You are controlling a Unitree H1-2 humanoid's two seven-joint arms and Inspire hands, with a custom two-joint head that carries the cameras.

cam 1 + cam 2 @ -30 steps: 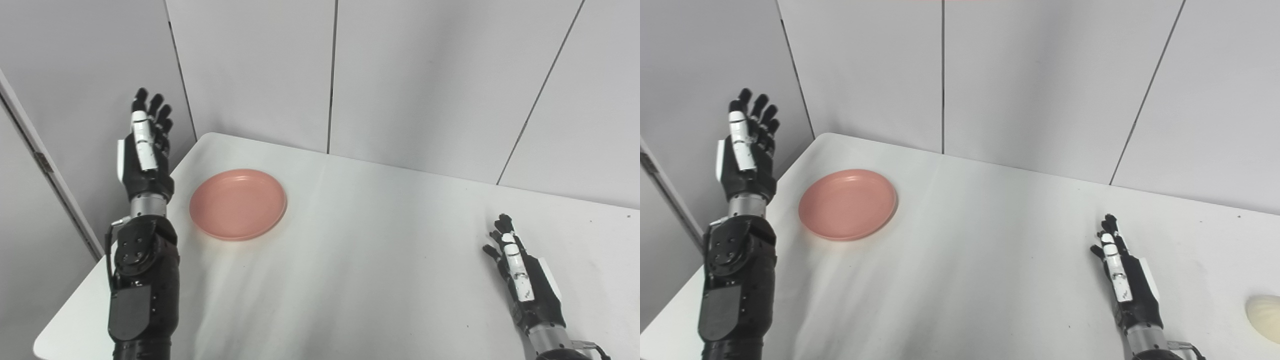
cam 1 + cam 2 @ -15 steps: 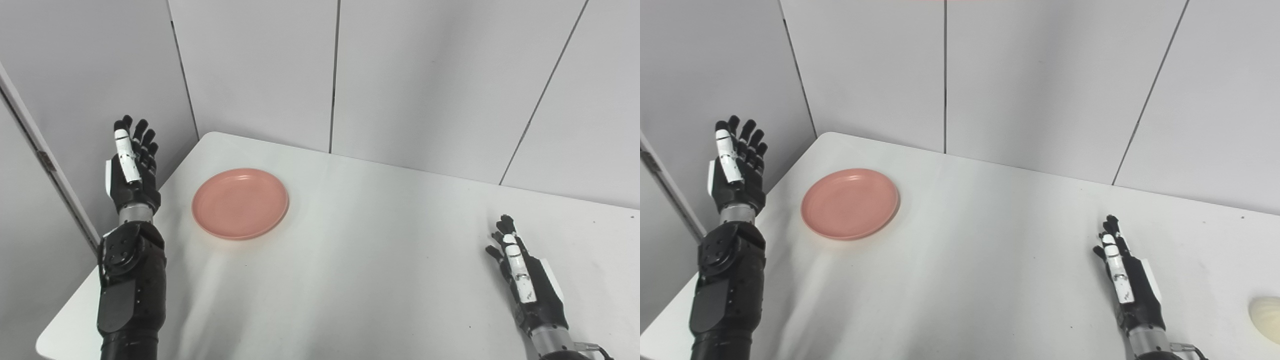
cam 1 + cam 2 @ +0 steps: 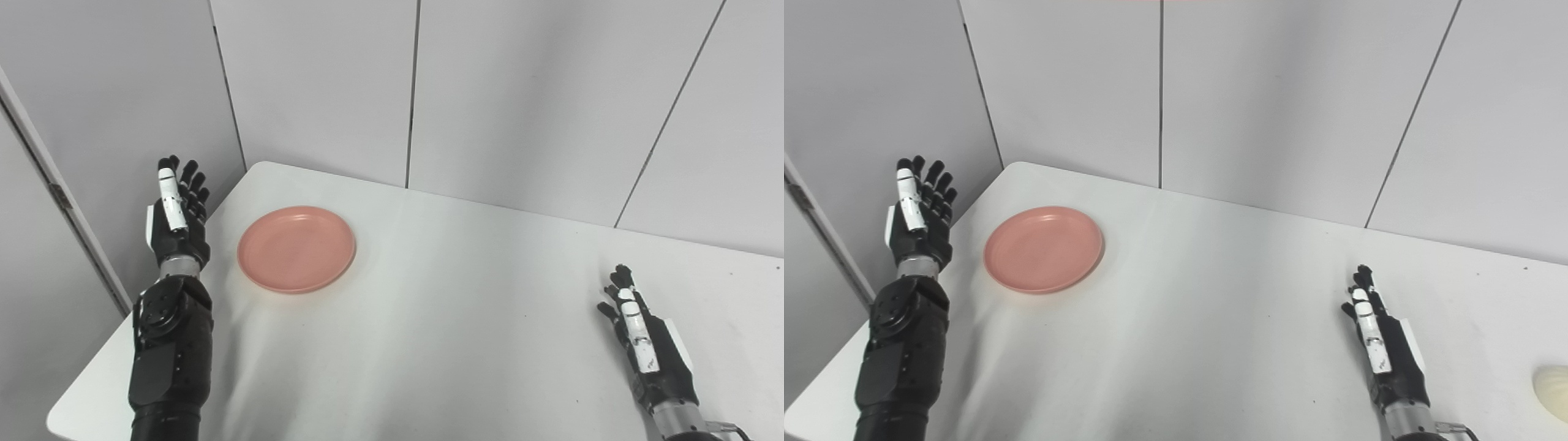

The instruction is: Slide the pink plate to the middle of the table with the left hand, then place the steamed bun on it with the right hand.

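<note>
Pink round plastic plate (image 3: 296, 248) lies flat on the white rectangular table (image 3: 429, 343), near the table's far left corner and well apart from its middle. Being round, the plate has no long axis and points no way; its open face looks straight up, so a push from any side should serve.

Left of the plate, off the table's left edge, the black-and-white left hand (image 3: 176, 214) stands raised, empty, its fingers straight and spread. A good slide, I judge, starts by lowering that hand to the plate's left rim and pressing sideways low down, so the plate glides and does not tip.

Far right of the plate, the black-and-white right hand (image 3: 1381, 349) rests low over the table, empty, fingers extended.

Farther right again, the cream steamed bun (image 3: 1552, 384) sits at the picture's edge, only partly visible, so its shape is probably oval.
</note>
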